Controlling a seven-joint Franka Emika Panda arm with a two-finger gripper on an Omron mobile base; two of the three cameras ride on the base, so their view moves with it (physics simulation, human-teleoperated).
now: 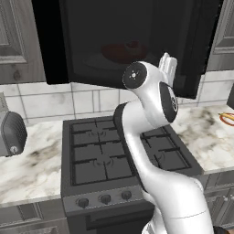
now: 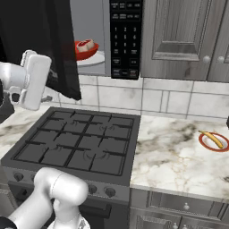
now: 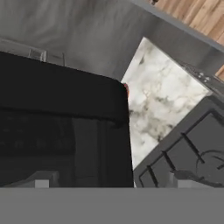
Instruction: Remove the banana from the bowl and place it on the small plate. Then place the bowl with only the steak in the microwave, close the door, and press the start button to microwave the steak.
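Sat on the small plate (image 2: 215, 141), far right on the marble counter (image 2: 170, 152): the banana (image 2: 211, 138), long axis running diagonally across the plate, one end toward the back left near the rim, the other toward the front right. Lay flat, slightly curved, well apart from the stove (image 2: 76, 143). In the left base view, glimpsed at the right edge as a thin yellow-orange sliver over the red rim (image 1: 227, 118).

Rested inside the microwave (image 2: 91, 40), on the white turntable (image 2: 95, 59): the bowl (image 2: 85, 49), with the steak (image 2: 86, 44) in it, pale fat edge showing. Seen through the tinted window of the door (image 1: 114, 41) in the left base view as a dim red shape (image 1: 123, 51). Stood partly swung out from the cavity, black frame hanging above the stove's back edge. Keypad panel (image 2: 125, 38) just right of the opening.

Hovered close to the door's outer face, at about its lower edge: the gripper (image 3: 111, 180), jaws spread wide, nothing between them. Finger tips (image 3: 41, 179) blurred at the bottom of the hand view, dark door filling the left, marble and burner grates on the right.
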